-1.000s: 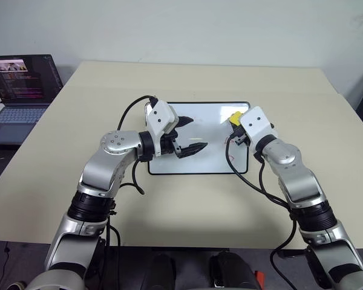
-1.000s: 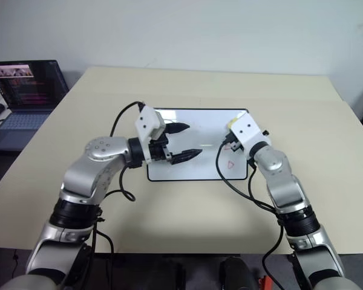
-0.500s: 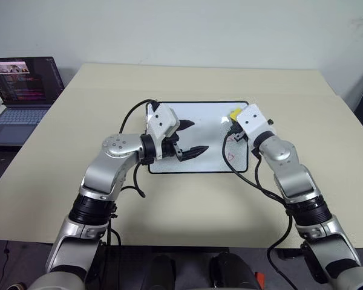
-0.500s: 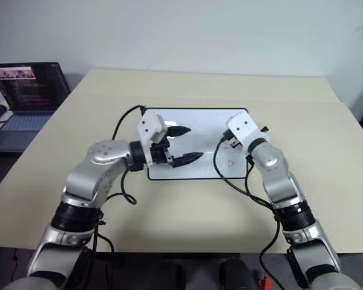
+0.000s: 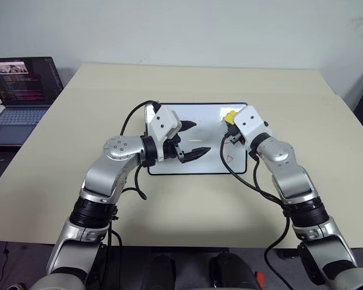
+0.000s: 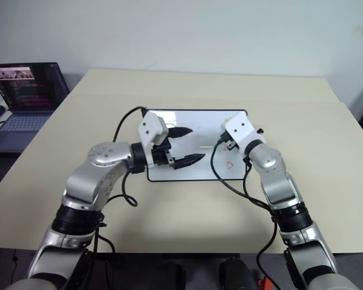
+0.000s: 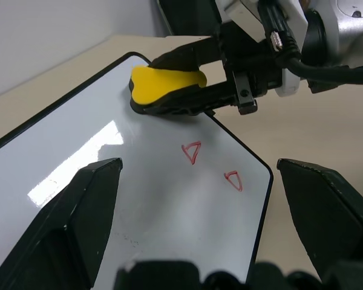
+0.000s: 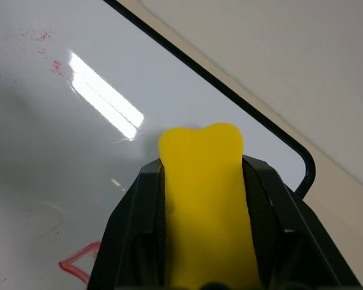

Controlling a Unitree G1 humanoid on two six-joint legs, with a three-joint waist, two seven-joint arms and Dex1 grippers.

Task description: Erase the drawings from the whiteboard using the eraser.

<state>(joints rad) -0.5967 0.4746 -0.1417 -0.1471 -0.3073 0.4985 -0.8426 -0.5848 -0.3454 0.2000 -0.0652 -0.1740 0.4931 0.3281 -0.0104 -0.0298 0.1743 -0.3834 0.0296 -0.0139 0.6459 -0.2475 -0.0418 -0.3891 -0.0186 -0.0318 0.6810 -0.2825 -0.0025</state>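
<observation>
Lying flat near the middle of a beige table (image 5: pixel 60 175), the whiteboard (image 5: pixel 199 130) is seen with its long sides running across the robot's front. The eraser (image 7: pixel 166 84) is held between the two black fingers of the right gripper (image 8: pixel 199 181), which are closed tightly on its sides — the yellow block sticks out past the fingertips, and its dark underside faces the board. In the left wrist view the eraser sits over the white surface close to the board's far right corner, near the black frame; whether it presses on the surface or hangs just above it cannot be told.

Two drawings are seen on the right part of the board: one red triangle (image 7: pixel 192 151) just beside the eraser on the robot's side, and a second red triangle (image 7: pixel 233 179) a little farther toward the near right corner. Both are intact. A few faint red smears (image 8: pixel 54 63) are seen on the surface beyond the eraser.

The left gripper (image 5: pixel 190 138) is held over the left half of the board, its fingers (image 7: pixel 78 211) spread wide apart with nothing between them, pointing toward the right gripper — well apart from the eraser.

An open laptop (image 5: pixel 18 90) is placed on a separate surface off the table's far left corner.
</observation>
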